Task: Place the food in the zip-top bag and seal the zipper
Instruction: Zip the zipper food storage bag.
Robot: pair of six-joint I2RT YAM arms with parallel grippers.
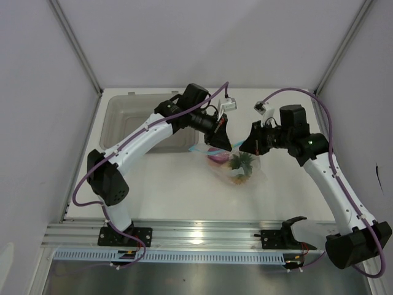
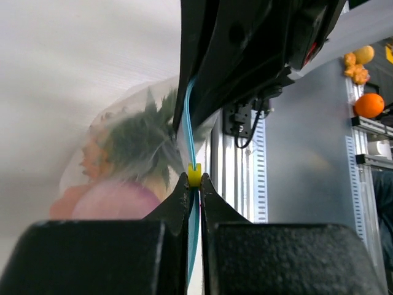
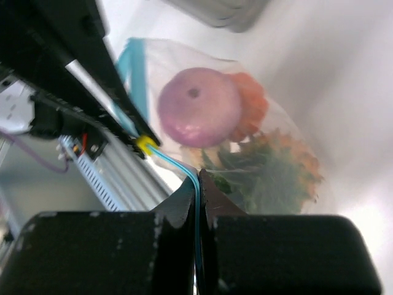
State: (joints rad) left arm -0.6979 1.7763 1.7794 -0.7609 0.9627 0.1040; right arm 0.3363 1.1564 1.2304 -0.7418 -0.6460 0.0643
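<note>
The clear zip-top bag [image 1: 236, 165] hangs just above the table between my two grippers. Inside it I see the purple-red onion [image 3: 199, 106], the round orange [image 3: 252, 104] and the pineapple with green leaves [image 3: 270, 172]; the beige bulb is hidden. My left gripper [image 1: 224, 142] is shut on the light blue zipper [image 2: 190, 141] right behind its yellow slider [image 2: 194, 174]. My right gripper [image 1: 245, 146] is shut on the same zipper [image 3: 175, 165], a short way from the slider [image 3: 145, 143]. The leaves [image 2: 138, 138] and onion [image 2: 116, 200] show blurred through the bag in the left wrist view.
A grey translucent tray [image 1: 132, 120] stands at the back left, under the left arm. A metal rail [image 1: 196, 233] runs along the table's near edge. White walls close in the left, back and right sides. Other toy fruit [image 2: 369, 104] sits off the table.
</note>
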